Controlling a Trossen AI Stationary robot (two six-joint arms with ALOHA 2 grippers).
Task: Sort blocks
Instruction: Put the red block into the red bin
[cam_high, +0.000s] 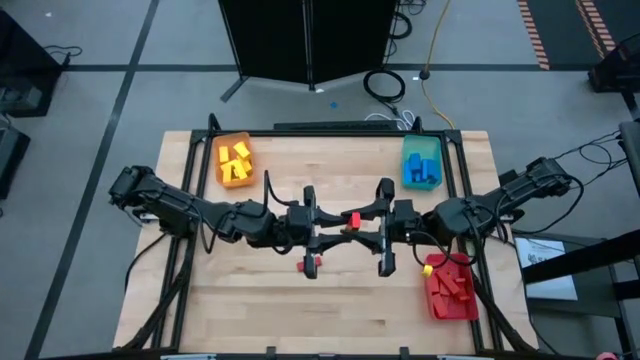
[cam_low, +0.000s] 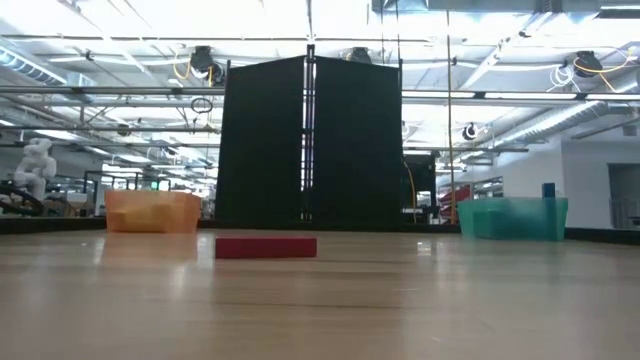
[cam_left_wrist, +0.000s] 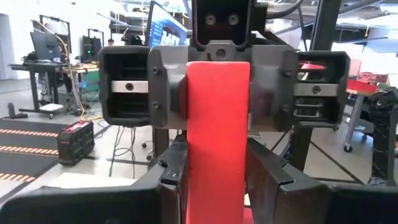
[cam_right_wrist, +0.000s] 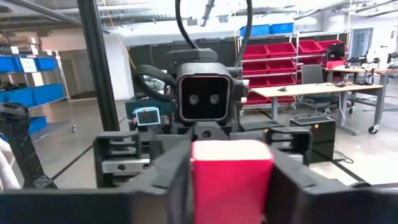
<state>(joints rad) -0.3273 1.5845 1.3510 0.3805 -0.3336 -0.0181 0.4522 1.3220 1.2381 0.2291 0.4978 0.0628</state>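
Note:
A red block (cam_high: 352, 218) hangs above the middle of the table between my two grippers, which face each other. My left gripper (cam_high: 338, 224) comes from the table's left and is shut on it. From the right, my right gripper (cam_high: 368, 217) has its fingers against the block's upper part. A second red block (cam_low: 265, 247) lies flat on the table under the arms. Yellow blocks fill an orange tray (cam_high: 233, 160), blue blocks a teal tray (cam_high: 421, 163), and red blocks a red tray (cam_high: 450, 292). My left gripper pinches the red block's two long sides (cam_left_wrist: 194, 163) between its two fingers, below its top. The fingers lie level and across the block, which is lifted clear and stands upright between the grippers. My right gripper has the block's upper part (cam_right_wrist: 231, 171) between its two fingers (cam_right_wrist: 171, 180), one against each side. It comes level from the table's right.
A yellow block (cam_high: 428, 269) lies at the red tray's far left corner. The orange tray stands at the far left, the teal tray at the far right, the red tray at the near right. A black screen (cam_low: 310, 140) stands beyond the far edge.

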